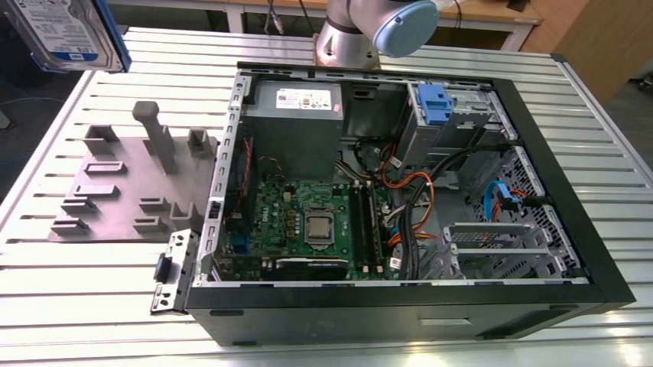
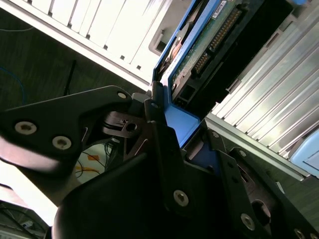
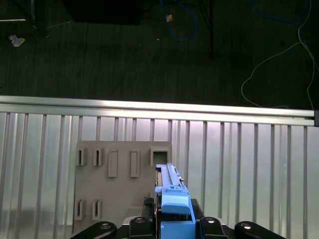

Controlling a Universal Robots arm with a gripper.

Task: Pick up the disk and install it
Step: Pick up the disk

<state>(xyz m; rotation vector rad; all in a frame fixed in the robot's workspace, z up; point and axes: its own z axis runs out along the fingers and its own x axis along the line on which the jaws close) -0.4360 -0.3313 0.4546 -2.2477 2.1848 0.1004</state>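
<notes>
Second wrist view: gripping the disk (image 2: 204, 45) by its blue carrier, claw (image 2: 172, 112) closed onto it. Exterior view: held aloft; well apart from the computer case (image 1: 573, 225).

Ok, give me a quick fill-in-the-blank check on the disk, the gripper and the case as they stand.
1. The gripper is shut on the disk's ____ plastic carrier.
2. The disk hangs toward the exterior view's ____ of the open computer case.
3. The motherboard lies ____ the computer case.

Missing words: blue; left; inside.
</notes>
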